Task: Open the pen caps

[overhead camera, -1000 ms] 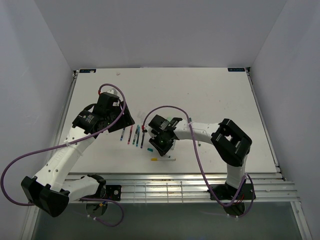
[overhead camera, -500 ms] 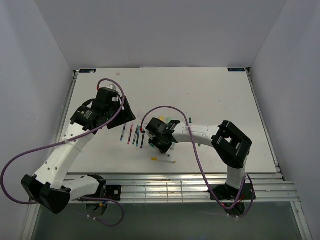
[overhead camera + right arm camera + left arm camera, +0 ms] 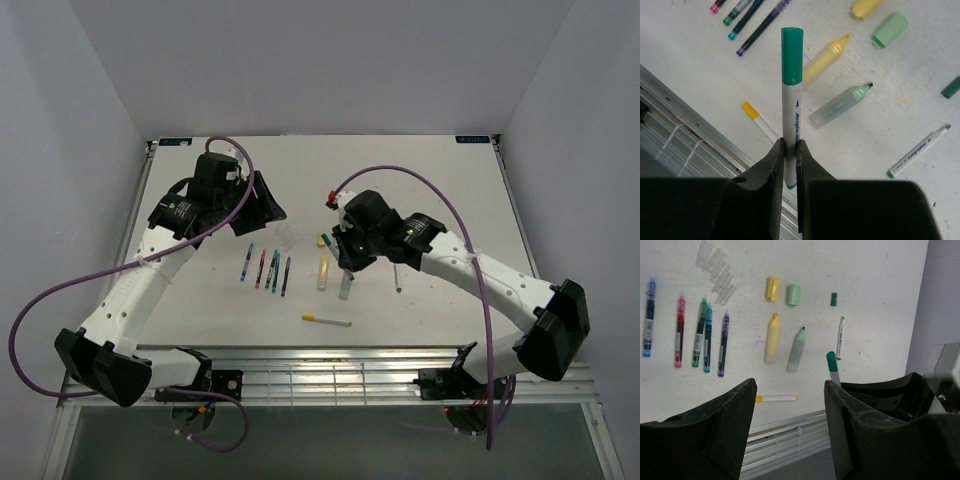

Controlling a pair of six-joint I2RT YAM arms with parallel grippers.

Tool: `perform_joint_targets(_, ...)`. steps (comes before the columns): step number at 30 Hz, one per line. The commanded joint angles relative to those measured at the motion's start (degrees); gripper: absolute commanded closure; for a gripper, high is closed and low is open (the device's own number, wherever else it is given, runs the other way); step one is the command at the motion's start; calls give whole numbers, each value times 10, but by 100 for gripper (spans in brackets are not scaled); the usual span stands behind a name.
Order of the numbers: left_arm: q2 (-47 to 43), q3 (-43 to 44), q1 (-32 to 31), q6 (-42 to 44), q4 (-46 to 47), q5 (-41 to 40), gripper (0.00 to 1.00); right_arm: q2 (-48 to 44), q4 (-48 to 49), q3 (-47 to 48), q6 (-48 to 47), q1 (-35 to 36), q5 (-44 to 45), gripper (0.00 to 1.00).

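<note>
**Right wrist view: pincer clamped on a capped white pen**

Right wrist view puts the right pincer (image 3: pixel 790 150) nearest, closed tight on the lower barrel of a white pen (image 3: pixel 792 115). The pen points toward 12 o'clock, lifted above the table (image 3: pixel 690 60), and its green cap (image 3: pixel 792 52) is on.

On the table beneath, a yellow-capped pen (image 3: pixel 760 122) lies at 9 o'clock of the held barrel. An uncapped pale-green highlighter (image 3: pixel 840 107) lies at 3 o'clock, and an uncapped yellow highlighter (image 3: pixel 825 57) at 1 o'clock. An uncapped white marker (image 3: pixel 919 151) with a green tip lies at 4 o'clock.

Farther out toward 1 and 2 o'clock, three caps lie loose and apart from one another. They are a yellow cap (image 3: pixel 866 7), a pale-green cap (image 3: pixel 890 30) and a dark green cap (image 3: pixel 952 86).

The left wrist view shows the left pincer (image 3: pixel 790 415) spread wide with nothing between its fingers (image 3: pixel 725 430), well above the table. A row of slim pens (image 3: pixel 699 332) lies side by side at 10 o'clock, in blue, red, green, teal and purple. Beyond that row, at 11 o'clock, sits a cluster of small clear pieces (image 3: pixel 715 270).

From the top external view, the left pincer is at 11 o'clock of the slim pens. The right pincer is at 2 o'clock of the yellow highlighter.
</note>
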Motion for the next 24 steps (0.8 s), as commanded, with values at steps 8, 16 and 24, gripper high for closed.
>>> perform_joint_targets(8,22,-91,4,-44,245,325,36,-154,6,-139,101,-56,-128,92)
perform_joint_targets(16,45,-206,-4,-169,458,467,37,-188,73,-147,185,-114,-262,92)
perform_joint_targets(24,28,-227,-19,-192,505,454,36,-168,156,-139,246,-117,-333,92)
